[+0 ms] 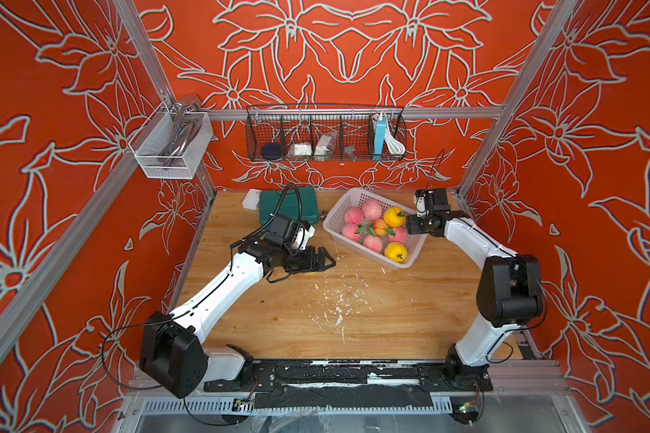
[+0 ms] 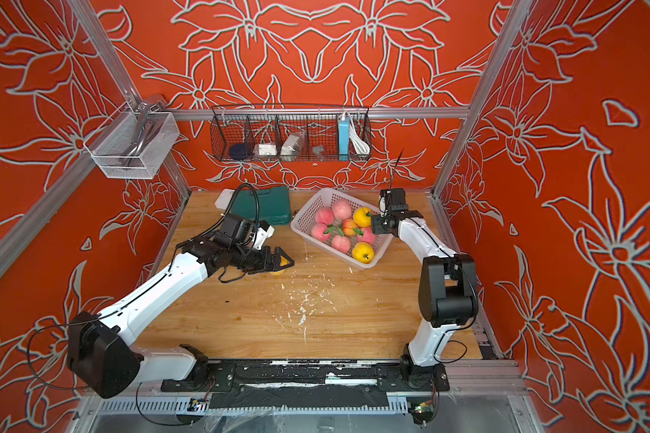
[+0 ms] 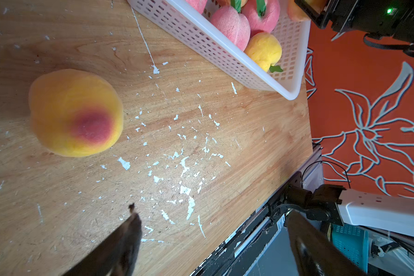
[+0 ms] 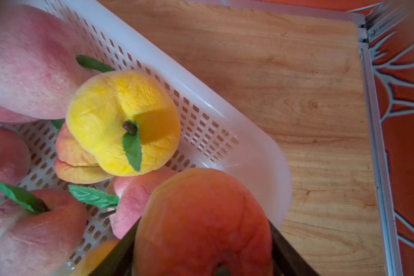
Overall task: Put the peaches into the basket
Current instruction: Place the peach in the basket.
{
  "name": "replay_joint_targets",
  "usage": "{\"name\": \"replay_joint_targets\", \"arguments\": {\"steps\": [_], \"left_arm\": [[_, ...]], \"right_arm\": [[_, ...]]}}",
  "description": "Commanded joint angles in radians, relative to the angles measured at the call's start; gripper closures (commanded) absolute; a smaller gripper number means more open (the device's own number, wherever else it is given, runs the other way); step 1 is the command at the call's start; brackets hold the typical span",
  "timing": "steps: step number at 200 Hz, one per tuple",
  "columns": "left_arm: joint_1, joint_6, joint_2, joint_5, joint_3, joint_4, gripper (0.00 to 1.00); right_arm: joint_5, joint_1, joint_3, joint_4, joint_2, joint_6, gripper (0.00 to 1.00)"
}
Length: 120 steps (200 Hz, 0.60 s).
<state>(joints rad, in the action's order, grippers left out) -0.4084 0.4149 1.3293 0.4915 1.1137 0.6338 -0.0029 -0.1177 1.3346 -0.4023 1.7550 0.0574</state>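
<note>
progress check: basket (image 1: 338, 206) sat at the back of the desk (image 1: 409, 318), on the right arm's side, skewed to the desk edges. eight peaches (image 1: 373, 243) counted inside it in both top views: five pink, two plain yellow, and one small orange one in the middle that lay partly under a yellow one in the right wrist view

right gripper (image 4: 203, 223) was clamped on a ninth, the orange-red peach (image 4: 201, 210), with a jaw pressed on each flank. it hung at the basket's rim on the right arm's side, above the fruit already in, not yet let go. the gripper body hid this peach in the top views

left gripper (image 3: 210, 215) had its jaws apart with nothing between them, and hovered low over the desk, just beside the basket on the left arm's side. the blushed peach (image 3: 75, 112), yellow-orange with a red spot, lay on bare desk off to one side of the open jaws, not between them. a sliver of it showed under the gripper in a top view (image 2: 278, 271)

judgement: eight in, the ninth needing only a release, the tenth still to be lined up, grasped and carried. no other loose peach seen. white flecks (image 1: 340, 300) littered mid-desk; green case (image 1: 289, 204) at the back, not involved
</note>
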Motion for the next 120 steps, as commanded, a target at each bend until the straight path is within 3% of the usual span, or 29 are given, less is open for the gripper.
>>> {"name": "replay_joint_targets", "arguments": {"steps": [1,120], "left_arm": [[0.002,-0.022,0.007,0.002,0.009,-0.007,0.10],[0.002,-0.025,0.035,-0.002,0.013,-0.015,0.10]], "right_arm": [[-0.018,0.008,0.039,0.002,0.026,0.001,0.32],[-0.019,0.009,0.056,0.009,0.077,-0.005,0.32]]}}
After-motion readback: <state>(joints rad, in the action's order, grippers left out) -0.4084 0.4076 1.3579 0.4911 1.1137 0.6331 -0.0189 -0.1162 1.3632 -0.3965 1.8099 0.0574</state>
